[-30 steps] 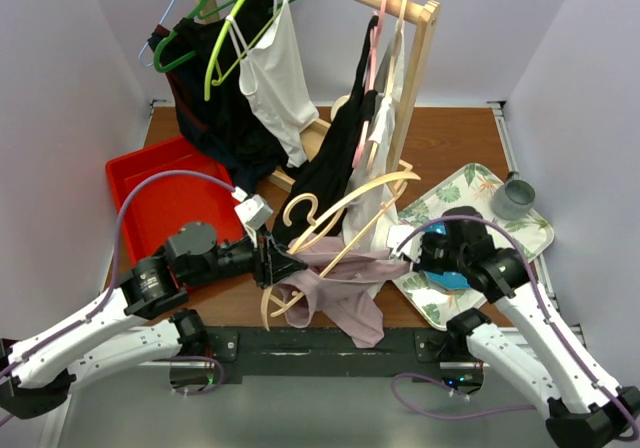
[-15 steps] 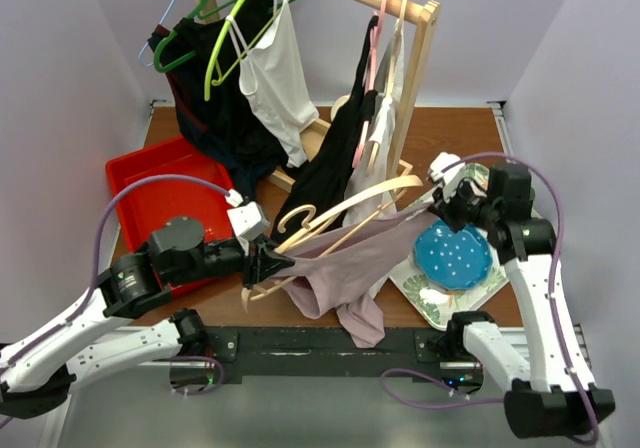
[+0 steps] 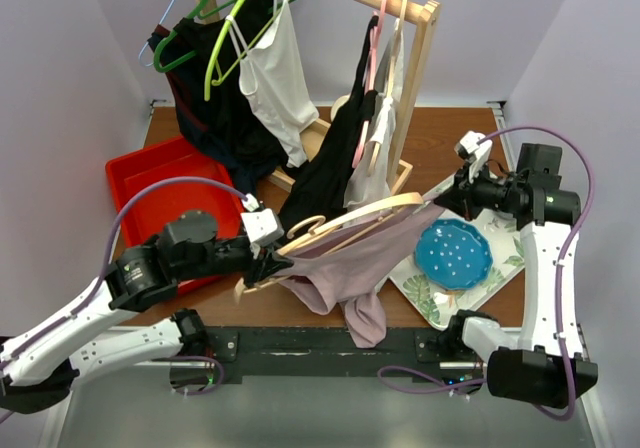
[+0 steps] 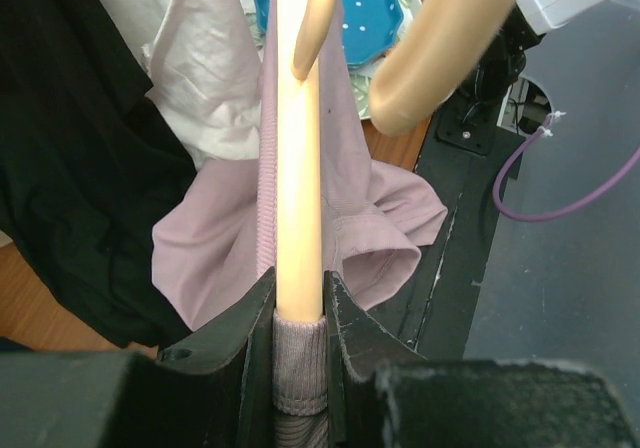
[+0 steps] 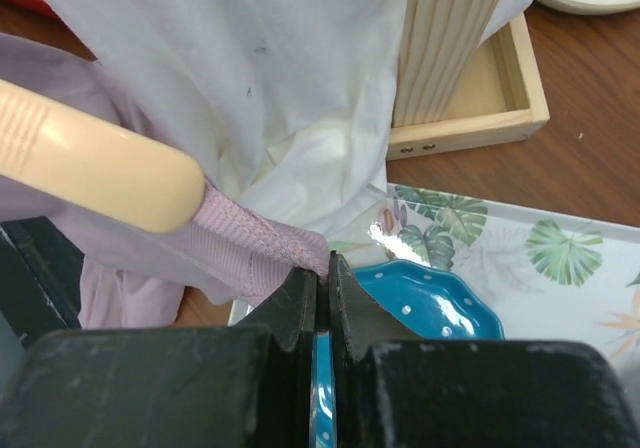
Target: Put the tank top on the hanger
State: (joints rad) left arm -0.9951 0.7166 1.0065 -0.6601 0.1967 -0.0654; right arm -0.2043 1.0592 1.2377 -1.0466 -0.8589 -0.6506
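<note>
Mauve fabric, thin and soft with a ribbed hem: the tank top (image 3: 345, 268) is stretched in a slanting band across the lower middle of the overhead view. It runs from the left gripper (image 3: 268, 258) up to the right gripper (image 3: 448, 194) at middle right. Its slack body sags below that band, and one fold droops over the bottom edge of the table (image 3: 450, 133). The hanger (image 3: 350, 213), pale wood with curved arms, lies along the top of the band, its hook curling near the left gripper.

In the left wrist view the left gripper (image 4: 300, 313) has its jaws pressed tight on the hanger (image 4: 298, 168) bar, with ribbed hem of the tank top (image 4: 345, 208) caught under the bar between them. In the right wrist view the right gripper (image 5: 322, 273) is pinched closed on a ribbed strap of the tank top (image 5: 255, 236), which runs off the rounded end of the hanger (image 5: 100, 173).

Room is tight — the clothes rack (image 3: 420, 78), hung with black and white garments, stands directly above the hanger in the frame. A red bin (image 3: 150, 183) sits at middle left. A leaf-print tray (image 3: 418, 290) carrying a blue plate (image 3: 453, 253) lies just below the right gripper. Bare wood shows at the upper right of the table, between the rack post and the right wall.
</note>
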